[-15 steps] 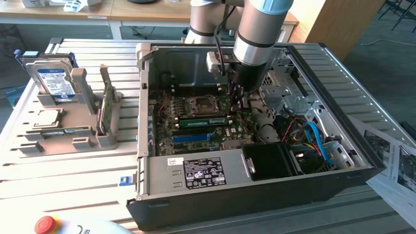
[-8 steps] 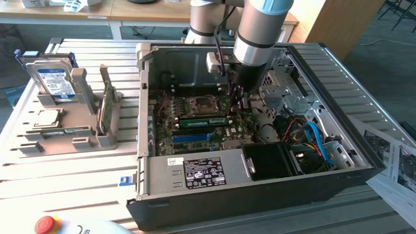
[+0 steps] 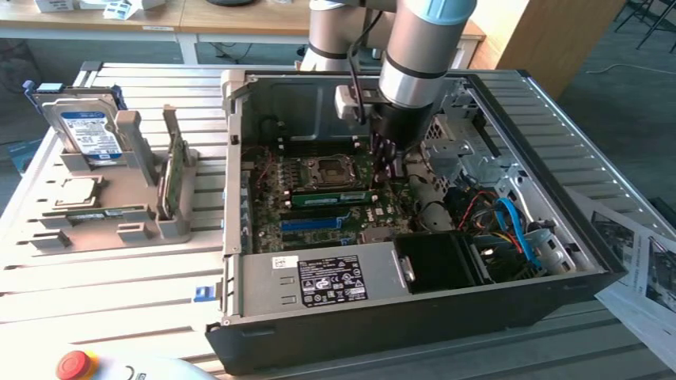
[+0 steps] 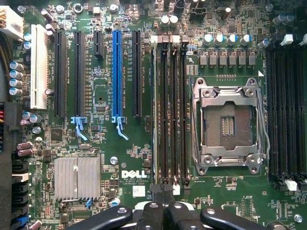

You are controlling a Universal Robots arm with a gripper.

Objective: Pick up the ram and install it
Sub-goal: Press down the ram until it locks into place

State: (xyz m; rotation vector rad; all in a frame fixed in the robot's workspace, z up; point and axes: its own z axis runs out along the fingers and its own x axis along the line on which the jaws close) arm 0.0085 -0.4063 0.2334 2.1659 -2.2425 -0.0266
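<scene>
Standing on the exterior view's left is a grey holder with a blue-labelled hard drive upright in it. Right of that lies the open computer case, where the ram sits seated in a motherboard slot beside the CPU socket. Above it hangs the gripper, fingers pinched together, holding nothing.

computer case 1 | motherboard 1 | hard drive 1 (blue-labelled) | red button 1 — all counted
</scene>
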